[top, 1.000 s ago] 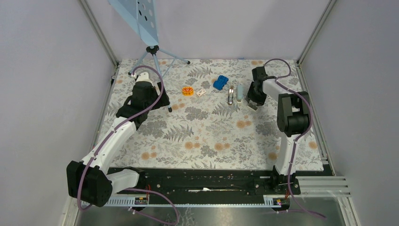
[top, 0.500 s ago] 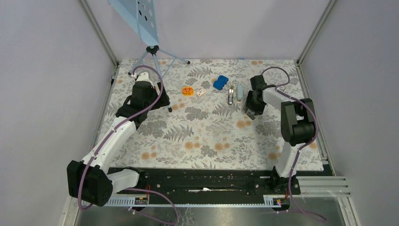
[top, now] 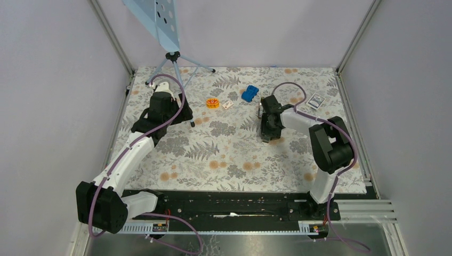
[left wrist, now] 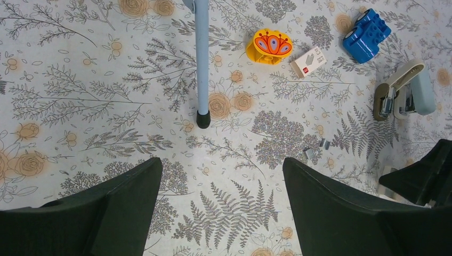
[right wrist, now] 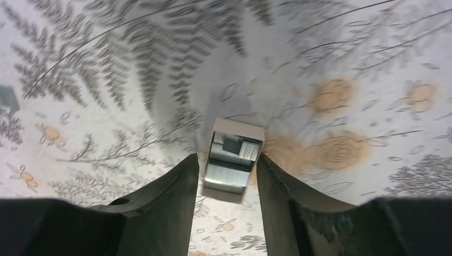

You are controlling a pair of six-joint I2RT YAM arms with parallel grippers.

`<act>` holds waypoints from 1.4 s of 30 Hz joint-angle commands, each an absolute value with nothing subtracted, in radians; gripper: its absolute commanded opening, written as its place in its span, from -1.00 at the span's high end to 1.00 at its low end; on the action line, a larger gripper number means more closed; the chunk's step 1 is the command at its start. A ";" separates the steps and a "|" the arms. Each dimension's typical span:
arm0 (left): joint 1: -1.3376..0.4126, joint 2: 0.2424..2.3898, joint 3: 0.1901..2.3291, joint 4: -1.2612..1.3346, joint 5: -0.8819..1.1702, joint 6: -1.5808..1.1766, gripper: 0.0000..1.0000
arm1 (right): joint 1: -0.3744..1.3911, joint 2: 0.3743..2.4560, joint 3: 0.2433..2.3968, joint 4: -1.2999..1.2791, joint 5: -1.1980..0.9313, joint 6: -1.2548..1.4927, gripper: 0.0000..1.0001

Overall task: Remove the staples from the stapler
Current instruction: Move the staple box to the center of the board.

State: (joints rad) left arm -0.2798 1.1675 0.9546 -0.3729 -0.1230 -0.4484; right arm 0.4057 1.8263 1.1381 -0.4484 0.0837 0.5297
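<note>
Box (right wrist: 235, 143), small, white, square-walled, glinting silver inside; my right claw (right wrist: 227, 160), half closed, pinches its two sides between smooth black fingers.

My right arm (top: 298, 118) is the only thing that moves. In the top view its forearm swings from the right side of the flowered cloth (top: 224, 154) toward the centre. The right gripper (top: 266, 136) ends up lower and further left, its fingers pinching a small open white box with silvery contents (right wrist: 233, 154). The wrist now mostly covers the light-blue and silver stapler (left wrist: 405, 93) from above. The black elbow joint (top: 331, 148) drops a little, and the purple cable (top: 285, 85) loop slides left with the wrist. With the arm gone from there, a small dark card with a pale border (top: 316, 101) lies uncovered in the upper right.
</note>
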 commanded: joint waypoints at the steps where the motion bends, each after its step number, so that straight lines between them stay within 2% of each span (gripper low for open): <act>1: -0.272 1.170 0.965 -0.348 -0.110 -0.445 -0.75 | 0.486 1.880 1.166 -0.498 0.036 0.539 0.00; 14: -0.270 1.176 0.965 -0.349 -0.106 -0.443 -0.74 | 0.572 1.942 1.229 -0.501 0.010 0.438 0.04; 20: -0.268 1.185 0.968 -0.348 -0.090 -0.443 -0.74 | 0.621 1.960 1.251 -0.544 -0.129 0.195 0.12; 30: -0.263 1.182 0.965 -0.345 -0.083 -0.446 -0.73 | 0.743 1.989 1.252 -0.652 -0.162 -0.107 0.12; 38: -0.256 1.129 0.945 -0.333 -0.146 -0.452 -0.74 | 0.791 1.983 1.269 -0.673 -0.207 -0.257 -0.04; 42: -0.252 1.129 0.942 -0.331 -0.143 -0.453 -0.74 | 0.793 1.971 1.289 -0.663 -0.163 -0.255 -0.21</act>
